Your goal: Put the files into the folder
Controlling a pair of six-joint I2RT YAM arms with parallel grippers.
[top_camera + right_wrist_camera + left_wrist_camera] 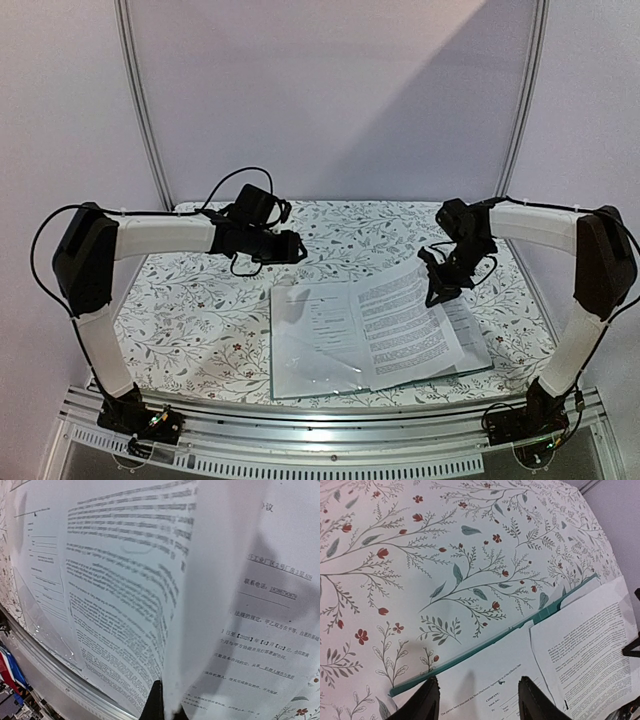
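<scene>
Teal folder (470, 651) lying open on floral table (200, 320), white files (400, 320) spreading across it.

Risk: floppy sheet buckling or slipping out of pinch and landing askew past folder edge, since an edge grip is giving little control.

Right gripper (442, 285) pinching tight on raised top sheet of files.

Left gripper (477, 700) hovering over folder's far edge, fingers standing wide apart, holding nothing.

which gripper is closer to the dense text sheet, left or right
Right. The right gripper is at the far right edge of the dense-text sheet, jaws closed on it. The left gripper, jaws open, hovers near the far left corner of the folder, off that sheet.
</scene>
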